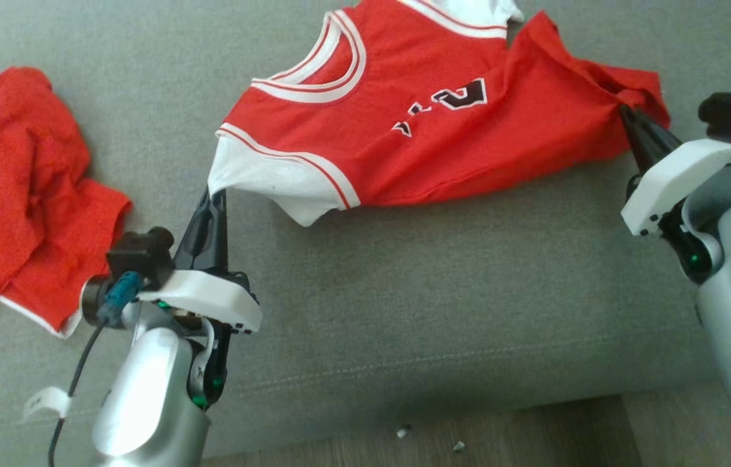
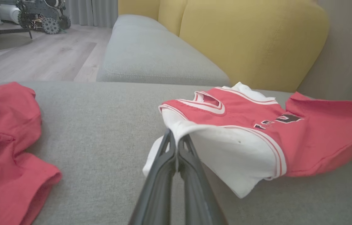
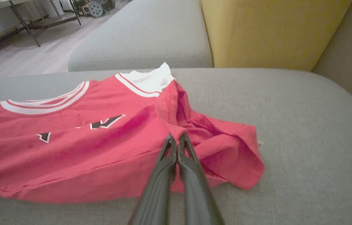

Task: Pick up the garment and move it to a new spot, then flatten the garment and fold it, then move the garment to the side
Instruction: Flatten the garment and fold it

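Observation:
The garment (image 1: pixel 417 123) is a red jersey with white trim, white sleeves and dark lettering, spread across the grey sofa seat (image 1: pixel 436 292). My left gripper (image 1: pixel 216 189) is shut on its white sleeve corner at the near left; in the left wrist view the gripper (image 2: pixel 176 135) pinches that white sleeve (image 2: pixel 225 150). My right gripper (image 1: pixel 624 111) is shut on the bunched red hem at the right; in the right wrist view the gripper (image 3: pixel 176 139) clamps the red cloth (image 3: pixel 69 150), which is lifted a little off the seat there.
Another red garment with white trim (image 1: pixel 15 188) lies crumpled at the left of the seat. Yellow back cushions (image 2: pixel 250 40) stand behind the jersey. The seat's front edge and wooden floor (image 1: pixel 469 434) run along the bottom, with small white scraps (image 1: pixel 404 430) on the floor.

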{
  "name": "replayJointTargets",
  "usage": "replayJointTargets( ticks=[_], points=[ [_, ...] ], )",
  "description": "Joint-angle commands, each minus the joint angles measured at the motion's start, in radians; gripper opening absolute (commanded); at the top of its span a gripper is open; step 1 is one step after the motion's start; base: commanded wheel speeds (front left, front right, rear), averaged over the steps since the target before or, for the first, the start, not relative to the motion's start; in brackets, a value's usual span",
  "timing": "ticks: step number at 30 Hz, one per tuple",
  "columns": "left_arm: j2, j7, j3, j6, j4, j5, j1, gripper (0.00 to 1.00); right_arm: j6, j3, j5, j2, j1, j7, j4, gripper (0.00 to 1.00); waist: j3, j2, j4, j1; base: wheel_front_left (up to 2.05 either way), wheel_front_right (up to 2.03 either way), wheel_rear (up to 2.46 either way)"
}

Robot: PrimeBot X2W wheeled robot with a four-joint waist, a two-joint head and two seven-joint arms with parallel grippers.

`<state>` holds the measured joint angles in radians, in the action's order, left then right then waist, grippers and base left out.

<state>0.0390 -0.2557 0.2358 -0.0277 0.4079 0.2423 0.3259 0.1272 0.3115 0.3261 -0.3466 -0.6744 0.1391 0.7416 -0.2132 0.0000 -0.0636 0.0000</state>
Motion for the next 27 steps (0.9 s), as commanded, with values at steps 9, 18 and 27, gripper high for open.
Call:
replayJointTargets(
  ticks=[9, 18, 27],
  points=[
    [0.012, -0.006, -0.125, 0.030, -0.151, 0.069, 0.029, 0.00, 0.003, 0.031, 0.149, -0.098, 0.007, 0.032, -0.276, 0.00, 0.107, 0.0000, -0.009, 0.0000, 0.00, 0.00, 0.00],
    [0.041, 0.092, -0.197, 0.049, -0.325, 0.167, 0.160, 0.00, 0.003, -0.054, 0.311, -0.112, -0.047, 0.067, -0.385, 0.00, 0.221, 0.0000, -0.007, 0.0000, 0.00, 0.00, 0.00],
    [0.062, 0.284, -0.215, 0.015, -0.493, 0.233, 0.288, 0.00, 0.003, -0.207, 0.370, -0.034, -0.108, 0.171, -0.462, 0.00, 0.272, 0.0000, -0.003, 0.0000, 0.00, 0.00, 0.00]
  ],
)
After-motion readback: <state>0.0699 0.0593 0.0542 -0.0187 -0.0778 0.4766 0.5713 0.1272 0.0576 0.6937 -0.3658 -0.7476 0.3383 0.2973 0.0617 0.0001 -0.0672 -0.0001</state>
